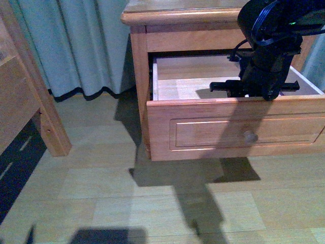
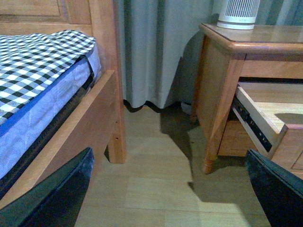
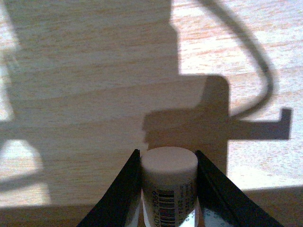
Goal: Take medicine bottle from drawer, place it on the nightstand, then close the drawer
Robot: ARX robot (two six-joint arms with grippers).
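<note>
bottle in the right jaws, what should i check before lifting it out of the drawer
1. Bottle clamped by the right jaws: ok, one jaw on each side.
2. Bottle off the drawer floor: cannot tell.
3. Drawer open wide enough to lift out: ok.
4. Bare spot on the nightstand top: ok, a ribbed device stands there with bare wood beside it.
5. Left jaws out of the way: ok, open, over the floor beside the bed.
</note>
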